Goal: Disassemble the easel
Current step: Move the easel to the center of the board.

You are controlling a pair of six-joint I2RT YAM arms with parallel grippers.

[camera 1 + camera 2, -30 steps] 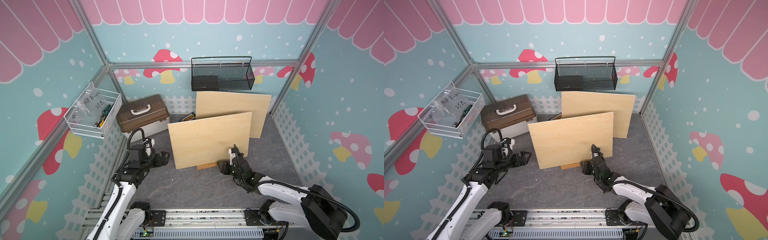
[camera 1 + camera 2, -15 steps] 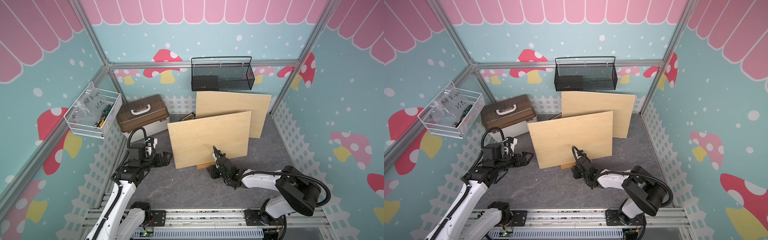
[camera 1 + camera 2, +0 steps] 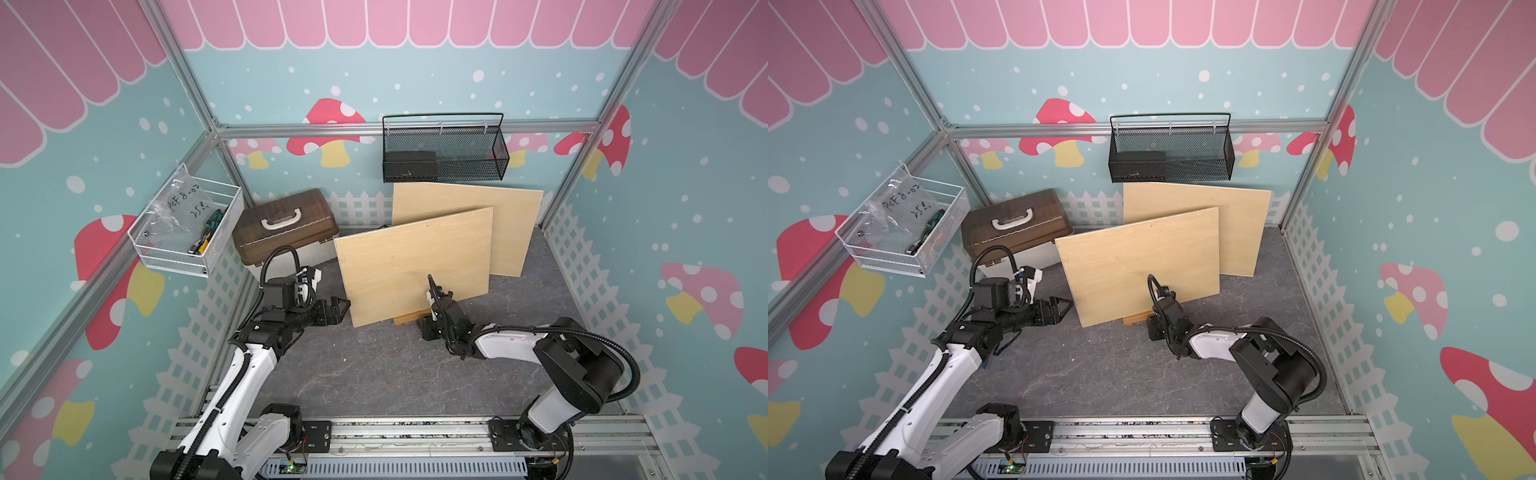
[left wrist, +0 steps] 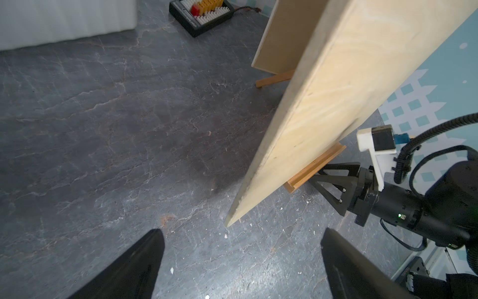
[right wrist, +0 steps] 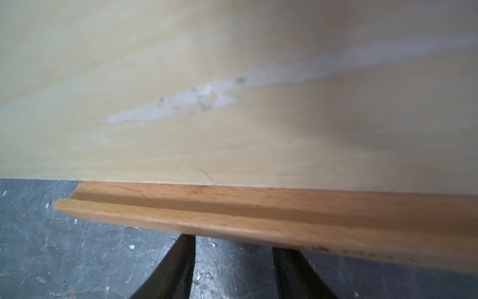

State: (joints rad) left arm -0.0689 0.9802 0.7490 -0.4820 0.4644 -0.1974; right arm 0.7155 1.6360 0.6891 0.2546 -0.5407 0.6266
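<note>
Our right tool (image 3: 428, 323) has swung left to the easel's ledge (image 5: 258, 214). Its fingertips are hidden beneath it, so we cannot tell its grip. Our left tool (image 3: 344, 306) is spread wide beside a lower corner of the board (image 3: 415, 266), which stands mid-surface (image 3: 374, 374).

The walls (image 3: 291, 83) are blue-green with white dots, red mushrooms and pink strips on top. The floor (image 3: 374, 365) is dark grey with thin pale cracks. Both boards (image 3: 411, 266) are pale yellow wood. The ledge (image 5: 258, 214) is orange-brown. The box (image 3: 282, 224) is brown with a white handle. One basket (image 3: 457, 166) is black mesh.
</note>
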